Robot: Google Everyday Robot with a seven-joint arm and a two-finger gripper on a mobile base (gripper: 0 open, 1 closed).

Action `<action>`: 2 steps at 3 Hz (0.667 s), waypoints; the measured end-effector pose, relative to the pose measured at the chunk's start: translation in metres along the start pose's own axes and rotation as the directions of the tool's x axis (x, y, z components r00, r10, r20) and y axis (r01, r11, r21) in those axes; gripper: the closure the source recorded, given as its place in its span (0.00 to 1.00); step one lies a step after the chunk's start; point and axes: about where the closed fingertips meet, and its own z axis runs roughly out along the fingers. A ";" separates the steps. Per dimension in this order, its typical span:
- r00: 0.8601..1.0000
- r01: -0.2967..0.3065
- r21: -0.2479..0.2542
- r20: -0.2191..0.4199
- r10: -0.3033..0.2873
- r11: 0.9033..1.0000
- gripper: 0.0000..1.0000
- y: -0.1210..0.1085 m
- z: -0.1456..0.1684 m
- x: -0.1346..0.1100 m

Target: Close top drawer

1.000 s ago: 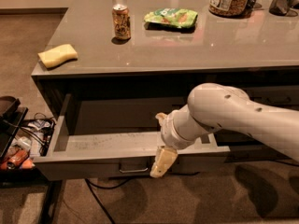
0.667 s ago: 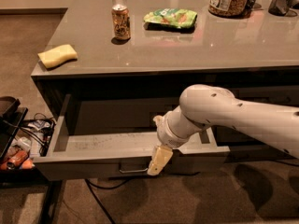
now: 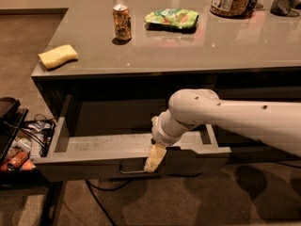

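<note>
The top drawer point(image 3: 89, 167) stands open below the worktop point(image 3: 188, 51). The gripper point(image 3: 154, 160) hangs over the drawer's front edge, just above the handle point(image 3: 133, 172); it is open.

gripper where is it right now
In the camera view the gripper is low and centre, at the front edge of the open top drawer, just above the right end of its silver bar pull.
</note>
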 end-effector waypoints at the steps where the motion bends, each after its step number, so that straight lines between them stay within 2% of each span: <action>1: 1.000 0.000 0.000 0.000 0.000 1.000 0.00 0.000 0.000 0.000; 2: 1.000 0.000 0.000 0.000 0.000 1.000 0.18 0.000 0.000 0.000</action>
